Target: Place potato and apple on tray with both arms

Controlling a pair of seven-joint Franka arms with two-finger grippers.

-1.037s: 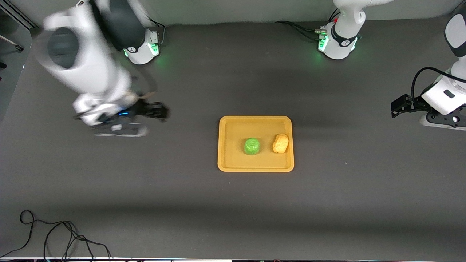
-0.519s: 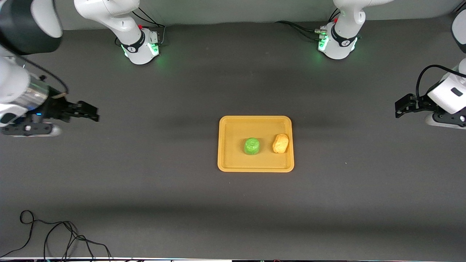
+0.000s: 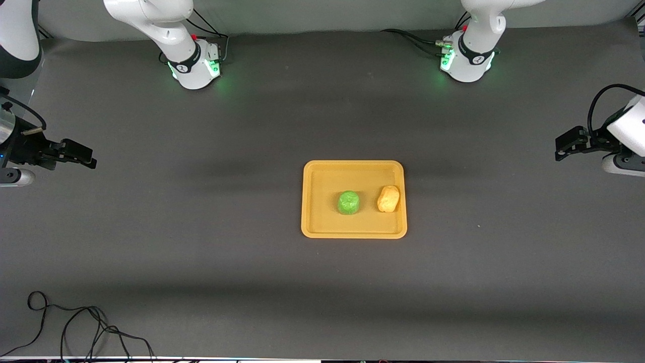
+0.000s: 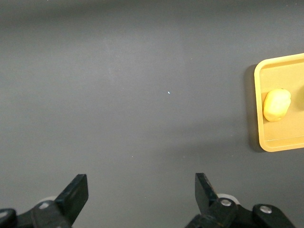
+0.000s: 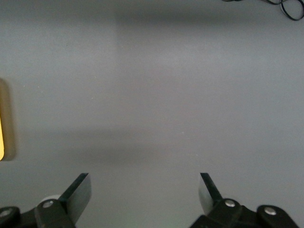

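**Potato and apple on the tray, both grippers empty at the table ends**

The potato (image 3: 388,198) is seen lying inside the tray (image 3: 353,232), close to the rim on the side toward the left arm's end of the table. The apple (image 3: 348,202) is set just beside it, nearer the tray's middle, with a small gap showing between the two. Both are well within the raised rim, and the part of the tray farther from the front camera is left bare. The tray itself is placed flat near the centre of the dark table (image 3: 322,282).

In the left wrist view the potato (image 4: 276,105) is caught again against the tray (image 4: 280,143) edge.

Out at the table's end, the left gripper (image 3: 565,144) is held over the dark surface, well apart from the tray. Its fingers (image 4: 76,192) are spread wide, and nothing is gripped between them. The right gripper (image 3: 78,155) is found at the other end, likewise over bare table, with its fingers (image 5: 79,188) parted wide and nothing held. Only a sliver of the tray (image 5: 1,137) is picked up in the right wrist view.

Nothing is placed between either gripper and the tray. A loose black cable (image 3: 75,322) is coiled on the table at the edge nearest the front camera, toward the right arm's end, well clear of everything. Green lights are shown glowing on both arm bases.
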